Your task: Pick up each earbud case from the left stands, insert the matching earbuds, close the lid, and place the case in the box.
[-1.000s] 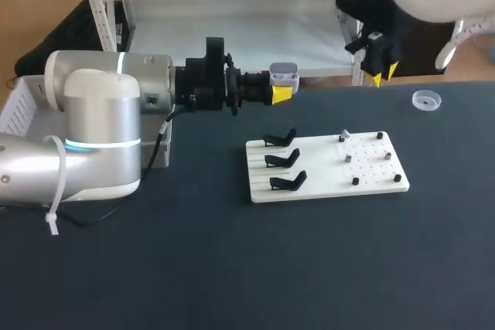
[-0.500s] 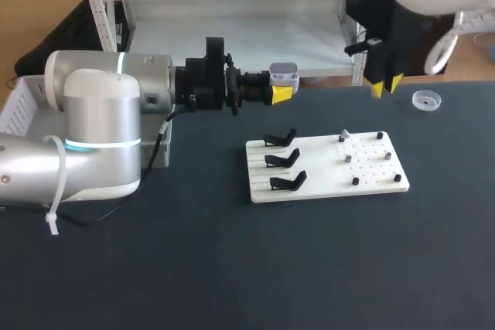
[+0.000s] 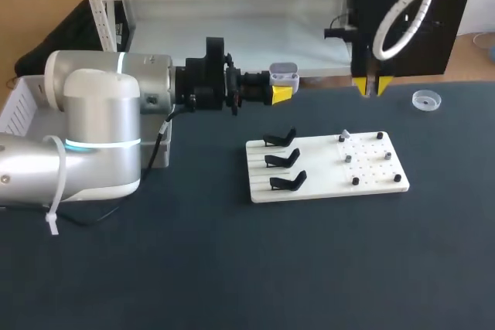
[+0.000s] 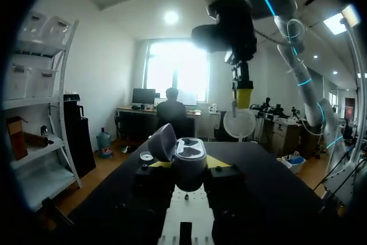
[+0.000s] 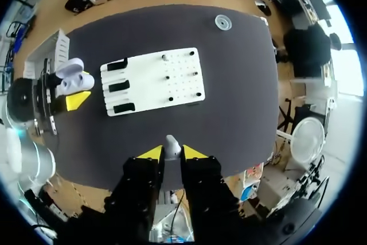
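My left gripper reaches in sideways above the table's far edge, shut on a lavender-grey earbud case whose lid stands open. In the left wrist view the case sits upright between the fingers, lid tipped back. My right gripper hangs high to the right of the case, tips pointing down. It is shut on a small white earbud. Below lies the white board with three empty black stands on its left and small pegs on its right.
A small clear round dish lies on the dark table beyond the board's right end. A white basket stands at the table's left edge behind my left arm. Dark bare tabletop stretches in front of the board.
My right arm has swung a little left and turned its wrist, so its yellow tips now point straight down. The left arm and the case have stayed still.
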`<control>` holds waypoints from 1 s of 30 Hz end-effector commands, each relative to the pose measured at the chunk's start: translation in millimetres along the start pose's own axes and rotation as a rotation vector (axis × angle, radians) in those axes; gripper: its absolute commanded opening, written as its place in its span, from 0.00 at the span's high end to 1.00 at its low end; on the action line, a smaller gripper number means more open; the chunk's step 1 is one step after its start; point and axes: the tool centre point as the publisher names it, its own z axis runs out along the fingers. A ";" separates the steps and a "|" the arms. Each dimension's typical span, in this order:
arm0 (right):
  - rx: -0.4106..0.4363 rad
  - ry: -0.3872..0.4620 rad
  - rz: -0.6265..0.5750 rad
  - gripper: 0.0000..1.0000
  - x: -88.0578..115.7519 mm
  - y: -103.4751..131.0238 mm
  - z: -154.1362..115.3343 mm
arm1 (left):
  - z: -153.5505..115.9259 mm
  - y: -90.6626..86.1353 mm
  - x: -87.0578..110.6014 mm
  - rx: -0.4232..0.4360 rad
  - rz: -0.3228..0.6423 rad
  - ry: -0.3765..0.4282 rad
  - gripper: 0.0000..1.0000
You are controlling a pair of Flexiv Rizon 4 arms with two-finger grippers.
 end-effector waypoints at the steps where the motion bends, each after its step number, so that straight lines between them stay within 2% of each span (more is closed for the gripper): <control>1: -0.034 0.151 0.534 1.00 -4.5 1.9 -2.7 | -0.1 0.0 0.6 -0.001 0.001 -0.003 1.00; 7: -0.034 0.151 0.534 1.00 -4.5 1.9 -2.7 | -0.1 0.0 0.6 -0.001 0.001 -0.003 1.00; 8: -0.119 0.093 0.587 1.00 -7.2 6.2 -4.0 | -0.1 0.0 0.6 -0.001 0.001 -0.003 1.00; 11: -0.228 0.030 0.672 1.00 -9.1 20.2 -7.5 | -0.1 0.0 0.6 -0.001 0.001 -0.003 1.00; 12: -0.256 0.047 0.676 1.00 -9.1 26.0 -9.0 | -0.1 0.0 0.6 -0.001 0.001 -0.003 1.00; 20: -0.258 -0.045 0.670 1.00 -16.5 62.0 -23.6 | -0.1 0.0 0.6 -0.001 0.001 -0.003 1.00; 30: -0.163 -0.184 0.679 1.00 -30.5 92.0 -35.4 | -0.1 0.0 0.6 -0.001 0.001 -0.003 1.00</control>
